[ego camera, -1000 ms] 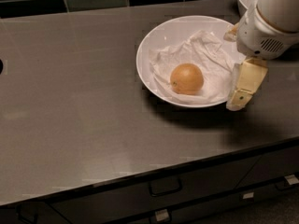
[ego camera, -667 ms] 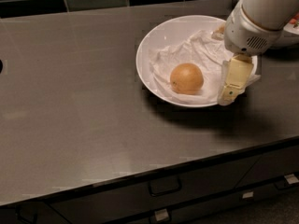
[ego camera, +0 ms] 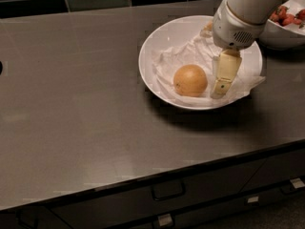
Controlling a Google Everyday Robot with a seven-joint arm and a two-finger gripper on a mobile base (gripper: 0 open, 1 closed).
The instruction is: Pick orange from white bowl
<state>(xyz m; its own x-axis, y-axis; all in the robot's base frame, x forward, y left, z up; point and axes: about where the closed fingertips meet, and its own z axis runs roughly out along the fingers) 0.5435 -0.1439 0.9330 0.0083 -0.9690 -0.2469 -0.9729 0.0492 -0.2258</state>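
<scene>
The orange (ego camera: 190, 80) lies in the large white bowl (ego camera: 151, 46) on crumpled white tissue paper (ego camera: 174, 56), a little left of the bowl's middle. The bowl stands on the dark counter at the upper right. My gripper (ego camera: 219, 90) hangs down from the white arm (ego camera: 248, 8) inside the bowl. It is just to the right of the orange, with a small gap between them, and its tip is low near the tissue. It holds nothing that I can see.
A smaller white bowl with red fruits (ego camera: 286, 20) stands at the far right behind the arm. The dark counter (ego camera: 71, 104) stretches to the left. Its front edge runs along the bottom, with drawers (ego camera: 167, 194) below. Dark tiles line the back wall.
The gripper has moved left from the bowl's right rim to inside the bowl, close beside the orange. The orange and the bowl have not moved.
</scene>
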